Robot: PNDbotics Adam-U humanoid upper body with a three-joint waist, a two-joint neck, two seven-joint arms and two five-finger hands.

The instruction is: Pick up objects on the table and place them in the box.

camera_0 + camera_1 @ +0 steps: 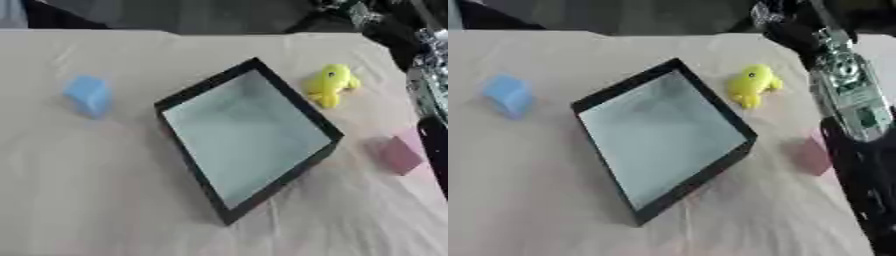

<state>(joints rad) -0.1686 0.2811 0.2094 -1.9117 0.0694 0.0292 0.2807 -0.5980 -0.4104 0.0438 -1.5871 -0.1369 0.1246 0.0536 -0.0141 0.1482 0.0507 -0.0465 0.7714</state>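
Right hand: not visible in either view; only the right arm, black with silver joints and a green patch, runs down the right edge from the far corner toward the near one, so whether the hand is released, clenched or grasping cannot be told. Left hand: not in view at all. Box: black-walled, shallow, pale inner floor, set askew at the middle of the table, one corner pointing near; nothing lies in it. Blue block: far left, well apart from the box. Yellow toy: soft-looking, with a dark dot like an eye, just beside the box's far right wall. Pink block: right of the box, near the table's right edge, close beside the arm and partly hidden by it in the right eye view. Step in hand, as judged: the very start, all three objects still outside the box. Next move, as judged: the pink block is the likeliest first pick, calling for the right hand to come down over it, close round it, lift clear of the wall and release over the pale floor.
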